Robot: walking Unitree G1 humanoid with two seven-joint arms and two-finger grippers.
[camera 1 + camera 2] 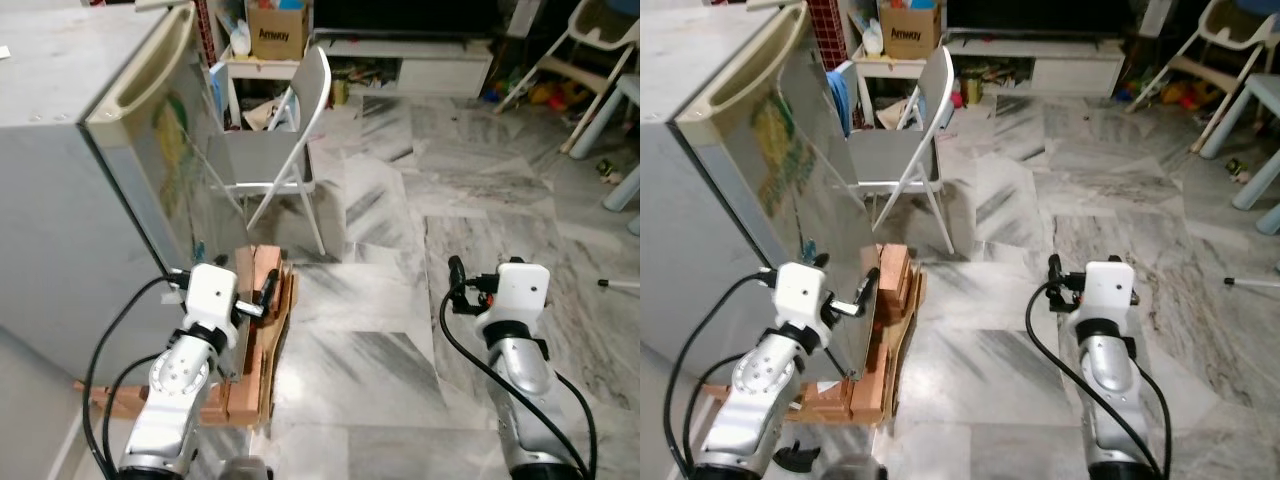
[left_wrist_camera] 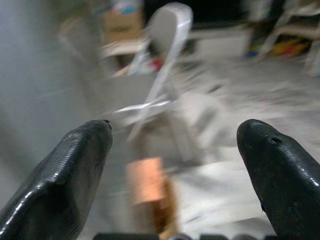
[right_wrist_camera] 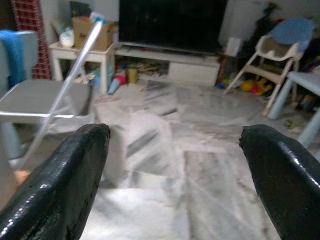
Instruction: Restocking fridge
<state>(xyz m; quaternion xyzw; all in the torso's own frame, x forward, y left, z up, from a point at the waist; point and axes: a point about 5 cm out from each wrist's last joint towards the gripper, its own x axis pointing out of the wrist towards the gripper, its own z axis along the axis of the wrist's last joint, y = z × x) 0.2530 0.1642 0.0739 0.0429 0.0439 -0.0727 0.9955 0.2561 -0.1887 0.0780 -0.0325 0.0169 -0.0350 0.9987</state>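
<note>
Left arm: I see it bent up at the fridge's (image 1: 70,190) front corner, left gripper (image 2: 175,165) pointing forward, close beside the door's lower edge.
Left fingers: spread wide, nothing between them.
Right arm: raised over bare floor (image 1: 400,330), right gripper (image 3: 175,170) aimed at the room ahead, well apart from the fridge.
Right fingers: spread wide, holding nothing.
Fridge: on my left, grey; door (image 1: 790,170) shut with a pale recessed top handle, interior hidden.
Wood stack (image 1: 262,330): piled at the fridge's foot, just beside the left wrist.
Chair (image 1: 290,140): folding, grey, just beyond the door.
Hard to read: left wrist view badly blurred; the chair's outline still shows.
Open room: marble floor free ahead and to the right.
</note>
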